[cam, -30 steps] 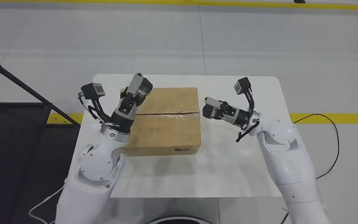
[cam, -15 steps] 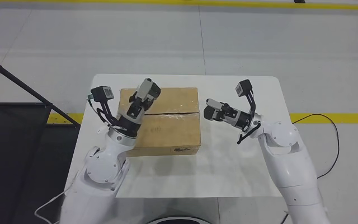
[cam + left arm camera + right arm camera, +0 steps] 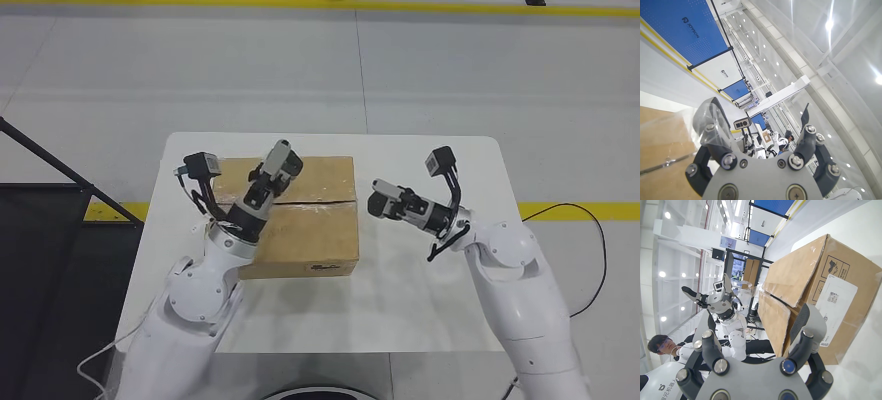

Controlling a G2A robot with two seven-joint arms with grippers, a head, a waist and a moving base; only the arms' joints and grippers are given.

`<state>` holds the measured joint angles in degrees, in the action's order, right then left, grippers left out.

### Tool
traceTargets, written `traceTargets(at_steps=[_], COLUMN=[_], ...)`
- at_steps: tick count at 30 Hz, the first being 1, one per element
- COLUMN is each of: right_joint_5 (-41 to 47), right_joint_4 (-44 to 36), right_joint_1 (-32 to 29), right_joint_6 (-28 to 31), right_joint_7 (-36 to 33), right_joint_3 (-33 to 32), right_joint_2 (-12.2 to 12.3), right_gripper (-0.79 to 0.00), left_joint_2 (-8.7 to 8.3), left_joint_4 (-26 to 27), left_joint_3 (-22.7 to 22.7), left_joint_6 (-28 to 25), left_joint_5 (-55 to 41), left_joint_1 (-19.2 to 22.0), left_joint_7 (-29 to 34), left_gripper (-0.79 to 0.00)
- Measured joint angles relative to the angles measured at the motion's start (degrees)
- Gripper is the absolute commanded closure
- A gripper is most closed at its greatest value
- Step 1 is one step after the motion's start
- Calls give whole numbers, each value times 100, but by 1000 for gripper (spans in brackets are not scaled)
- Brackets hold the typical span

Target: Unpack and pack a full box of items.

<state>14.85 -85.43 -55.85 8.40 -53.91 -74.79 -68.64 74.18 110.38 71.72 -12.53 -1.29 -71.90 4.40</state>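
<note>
Sitting on the white bench (image 3: 420, 300), toward the robot's left, is a big brown cardboard box (image 3: 300, 215). Its two top flaps (image 3: 776, 315) are folded down and meet along a line across the middle. At the end near the right arm, a thin dark gap shows between them. A white label (image 3: 836, 302) is stuck on the short side of the box that faces the right arm.

The left end effector (image 3: 283, 155) is up in the air over the top of the box. Its two fingers are spread wide apart, and nothing is between them. Some clear plastic film (image 3: 706, 121) is wrapped around one finger.

The right end effector (image 3: 377, 197) is just beside the side of the box with the label, above the bench. Its fingers are wide apart too, and they hold nothing. I cannot tell if a finger touches the box.
</note>
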Motion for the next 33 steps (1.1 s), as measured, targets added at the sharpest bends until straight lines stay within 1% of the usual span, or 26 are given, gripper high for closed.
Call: traceTargets(at_steps=[2,13,22,33], right_joint_5=[10,55,96,134], right_joint_4=[-8,19,104,124], right_joint_1=[-17,-127,-22,-84], right_joint_6=[13,44,53,94], right_joint_7=[8,40,33,36], right_joint_3=[-12,-83,-5,-66], right_joint_2=[9,59,71,116], right_gripper=[-785,-785,-785,-785], left_joint_2=[12,14,93,203], left_joint_4=[-38,-28,-247,-520], left_joint_3=[-25,-31,-293,-683], left_joint_6=[46,56,99,121], left_joint_5=[-18,-11,5,52], left_joint_1=[57,42,237,442], left_joint_7=[-41,-44,-178,-267], left_gripper=[-785,-785,-785,-785])
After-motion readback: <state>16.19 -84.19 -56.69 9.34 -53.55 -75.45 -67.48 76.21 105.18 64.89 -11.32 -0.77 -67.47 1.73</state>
